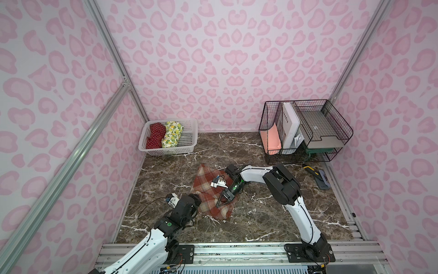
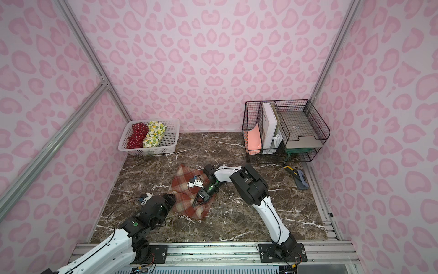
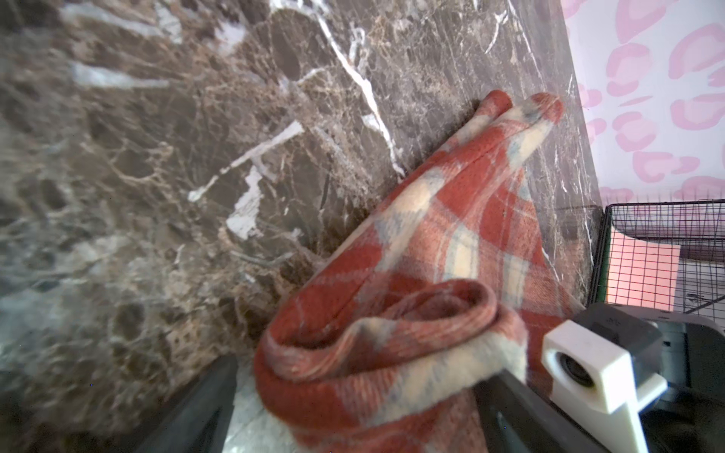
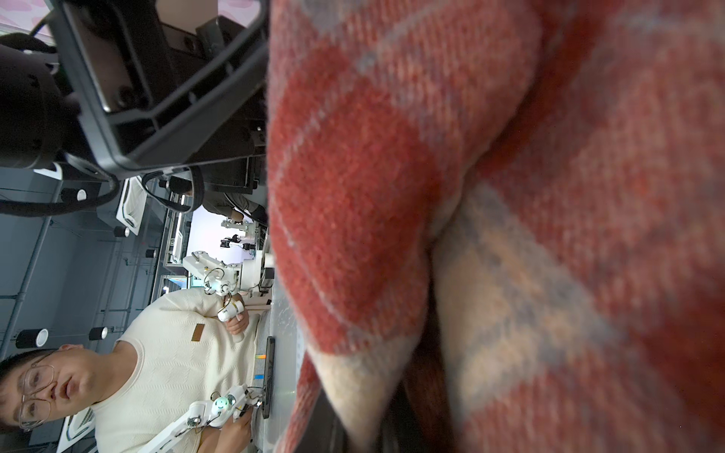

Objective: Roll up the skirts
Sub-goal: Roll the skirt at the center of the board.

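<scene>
The rust-orange and cream plaid skirt [image 1: 211, 189] lies mid-table, its near end curled into a loose roll [image 3: 372, 345]. My right gripper [image 1: 220, 203] comes down on it from the right and is shut on a fold of the plaid cloth [image 4: 372, 372]. At the skirt's left edge my left gripper [image 3: 359, 392] stands open, and the roll's end sits between its fingers [image 3: 208, 396]. In both top views its fingertips are hidden under the wrist. The red polka-dot skirt [image 1: 155, 136] and the lemon-print skirt [image 1: 171, 134] lie rolled side by side in the white basket [image 1: 189, 140].
The basket stands in the back-left corner. A black wire organiser [image 1: 305, 128] with papers stands at the back right. In front of it lie a yellow-and-black tool [image 1: 309, 169] and a grey-blue object [image 1: 322, 181]. Pink walls enclose three sides.
</scene>
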### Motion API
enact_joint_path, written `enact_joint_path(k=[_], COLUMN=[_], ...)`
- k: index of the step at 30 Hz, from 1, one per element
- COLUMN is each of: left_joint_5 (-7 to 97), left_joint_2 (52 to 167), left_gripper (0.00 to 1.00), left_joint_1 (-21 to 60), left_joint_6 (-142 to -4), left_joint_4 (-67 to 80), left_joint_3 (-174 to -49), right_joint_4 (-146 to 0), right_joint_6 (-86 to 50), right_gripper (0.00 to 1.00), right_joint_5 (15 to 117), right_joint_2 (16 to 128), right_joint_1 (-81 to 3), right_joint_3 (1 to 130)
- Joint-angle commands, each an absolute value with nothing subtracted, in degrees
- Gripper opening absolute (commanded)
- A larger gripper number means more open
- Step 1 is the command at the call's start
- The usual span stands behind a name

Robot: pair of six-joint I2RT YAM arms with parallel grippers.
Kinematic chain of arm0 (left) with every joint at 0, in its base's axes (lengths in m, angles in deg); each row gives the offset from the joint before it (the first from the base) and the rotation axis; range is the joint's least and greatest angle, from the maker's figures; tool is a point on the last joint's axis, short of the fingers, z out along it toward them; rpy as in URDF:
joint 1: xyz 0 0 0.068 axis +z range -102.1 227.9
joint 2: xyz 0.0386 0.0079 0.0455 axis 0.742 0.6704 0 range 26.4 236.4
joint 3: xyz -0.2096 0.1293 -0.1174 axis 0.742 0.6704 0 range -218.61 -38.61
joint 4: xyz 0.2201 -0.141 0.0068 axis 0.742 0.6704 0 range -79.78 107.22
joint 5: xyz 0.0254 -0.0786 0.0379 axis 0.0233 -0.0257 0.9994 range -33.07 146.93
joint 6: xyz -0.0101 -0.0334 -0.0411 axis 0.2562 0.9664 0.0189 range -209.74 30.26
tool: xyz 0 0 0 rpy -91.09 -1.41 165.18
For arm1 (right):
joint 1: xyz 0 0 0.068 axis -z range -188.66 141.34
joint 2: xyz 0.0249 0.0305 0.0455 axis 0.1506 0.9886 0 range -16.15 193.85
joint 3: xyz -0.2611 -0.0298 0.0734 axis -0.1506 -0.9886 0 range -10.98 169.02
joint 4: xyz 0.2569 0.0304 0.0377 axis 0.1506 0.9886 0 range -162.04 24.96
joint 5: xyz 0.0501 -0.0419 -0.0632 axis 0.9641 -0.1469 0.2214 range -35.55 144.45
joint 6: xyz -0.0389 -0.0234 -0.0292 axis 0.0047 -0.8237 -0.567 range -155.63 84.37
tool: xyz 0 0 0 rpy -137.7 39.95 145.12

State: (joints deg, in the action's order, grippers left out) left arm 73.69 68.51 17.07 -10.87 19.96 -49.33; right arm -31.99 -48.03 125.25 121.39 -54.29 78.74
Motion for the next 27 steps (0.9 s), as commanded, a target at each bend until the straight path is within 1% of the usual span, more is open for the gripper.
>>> enact_joint_path(k=[1,5,7,8,10,13,14,15,16,17,18,19,21,22,23,27], left_joint_5=[70.85,71.36,71.92,71.88,72.37,73.46,74.42,76.12,76.59,76.94,77.06,76.90,76.30,75.71,75.10,71.28], left_joint_2=[74.94,82.49,84.67,85.35,85.73,84.40,83.34,82.26,81.39,80.46,79.55,79.12,78.91,79.31,80.28,85.60], left_gripper=[0.98,0.98,0.96,0.93,0.81,0.46,0.16,0.00,0.00,0.00,0.00,0.00,0.00,0.00,0.00,0.00], left_joint_1=[16.58,14.86,14.42,14.33,14.11,14.15,14.15,14.11,14.06,14.06,14.06,14.06,14.06,14.06,14.06,13.99], left_joint_6=[-10.19,-11.53,-11.67,-12.35,-13.56,-17.05,-17.66,-16.37,-16.89,-18.11,-18.46,-19.19,-19.96,-20.76,-21.24,-23.13], left_joint_4=[15.08,11.87,12.22,11.26,10.64,10.42,11.93,15.61,15.94,16.53,17.94,18.48,21.26,22.05,24.03,28.40], left_joint_3=[-49.08,-49.53,-49.60,-49.28,-48.69,-48.31,-48.60,-49.46,-49.61,-49.95,-50.70,-51.19,-53.17,-54.10,-55.52,-60.15], right_joint_4=[-32.20,-32.08,-32.17,-32.21,-32.39,-32.26,-32.23,-32.49,-33.32,-35.04,-36.44,-38.00,-40.37,-41.20,-42.57,-41.98], right_joint_6=[-50.60,-50.92,-50.82,-50.84,-50.75,-50.33,-50.05,-49.88,-48.96,-47.09,-45.58,-43.69,-40.16,-38.99,-36.87,-34.19], right_gripper=[0.00,0.00,0.00,0.00,0.00,0.00,0.00,0.01,0.07,0.08,0.14,0.24,0.40,0.51,0.56,0.61], right_joint_5=[104.18,104.45,104.50,104.70,104.67,104.01,103.48,103.36,102.54,101.06,98.97,96.69,92.34,90.85,87.75,78.04], right_joint_2=[125.37,124.70,124.42,124.19,124.04,123.87,123.63,123.07,122.21,120.90,119.50,117.98,113.22,110.73,107.62,94.58], right_joint_1=[-54.39,-53.75,-53.41,-53.17,-52.90,-52.78,-52.78,-52.71,-52.78,-52.78,-52.70,-52.70,-52.35,-52.35,-52.40,-53.92], right_joint_3=[77.36,77.31,77.18,77.01,76.74,76.58,76.44,75.91,75.12,74.00,72.78,71.53,68.64,67.55,64.50,60.18])
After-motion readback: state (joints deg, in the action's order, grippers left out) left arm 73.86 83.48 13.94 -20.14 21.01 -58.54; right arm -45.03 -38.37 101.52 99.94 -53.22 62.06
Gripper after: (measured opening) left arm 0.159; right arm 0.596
